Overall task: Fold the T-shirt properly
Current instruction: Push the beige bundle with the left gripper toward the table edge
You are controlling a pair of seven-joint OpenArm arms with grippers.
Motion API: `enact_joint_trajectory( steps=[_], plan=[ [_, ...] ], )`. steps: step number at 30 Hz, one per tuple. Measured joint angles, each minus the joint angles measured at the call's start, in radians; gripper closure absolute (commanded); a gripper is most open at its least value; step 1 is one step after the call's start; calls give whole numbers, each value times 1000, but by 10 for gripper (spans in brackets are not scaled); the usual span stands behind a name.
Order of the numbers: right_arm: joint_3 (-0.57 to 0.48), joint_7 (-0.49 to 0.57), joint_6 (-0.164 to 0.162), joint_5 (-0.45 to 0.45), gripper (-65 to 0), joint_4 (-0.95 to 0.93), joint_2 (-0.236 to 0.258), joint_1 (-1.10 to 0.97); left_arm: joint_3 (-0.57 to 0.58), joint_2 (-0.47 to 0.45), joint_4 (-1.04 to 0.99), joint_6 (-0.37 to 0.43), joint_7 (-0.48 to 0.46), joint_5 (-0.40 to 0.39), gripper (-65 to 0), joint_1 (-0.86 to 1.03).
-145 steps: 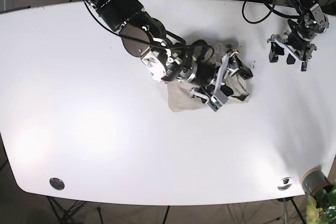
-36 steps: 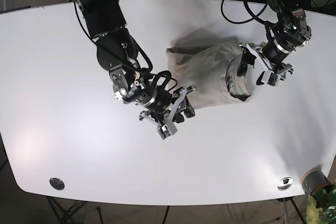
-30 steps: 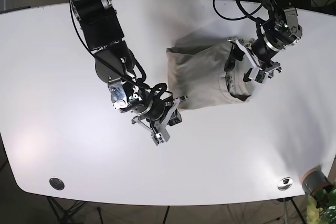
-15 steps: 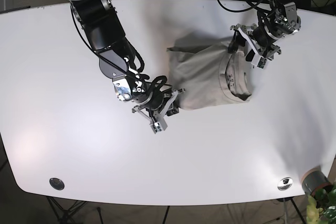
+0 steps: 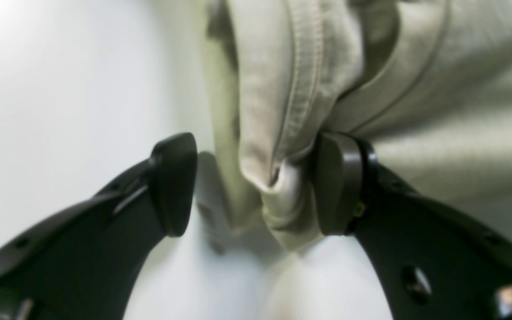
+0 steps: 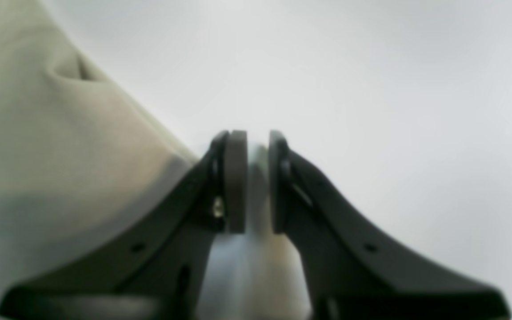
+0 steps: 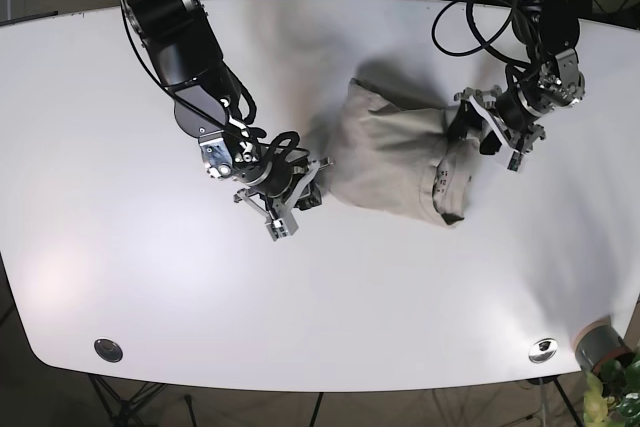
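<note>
We saw the left fingers [image 5: 327, 182] apart around the T-shirt [image 7: 395, 162] hem and the right fingers [image 6: 236, 182] nearly together on nothing, so we feared the fold could slip open.

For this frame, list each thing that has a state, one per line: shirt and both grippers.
T-shirt: partly folded and bunched, lying on the table, not yet a neat fold.
Left gripper: open, a fold of the shirt between its fingers, touching one.
Right gripper: nearly closed with a narrow gap, beside the shirt's edge.

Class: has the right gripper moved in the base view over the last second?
Yes. The right gripper has shifted up, away from the table's near edge.
</note>
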Motion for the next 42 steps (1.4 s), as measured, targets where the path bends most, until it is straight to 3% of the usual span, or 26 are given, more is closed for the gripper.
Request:
enact_joint_trajectory(
  steps=[7,16,27,28,32,38,42],
  plan=[
    [1,28,6,8,-73,35,33,-44,61,-36,-158,6,14,7,-383,-172],
    [-1,-3,-2,-3,-73,206,37,-182,149,-54,-322,9,6,19,-383,-326],
    [-12,-21,-4,-9,-75,360,22,-328,150,-82,-324,9,-56,17,-383,-394],
    [-29,-16,-20,-12,-75,367,17,-333,149,-94,-323,9,-58,17,-383,-400],
    [-130,-17,-17,-9,-75,372,6,-335,146,-112,-321,9,-51,19,-383,-420],
    [-175,-20,-16,-1,-75,372,-38,-347,145,-110,-190,9,-45,22,-388,-419],
    [-176,-21,-18,-4,-75,415,-39,-365,151,-103,-77,43,-58,11,-389,-367]
  ],
)
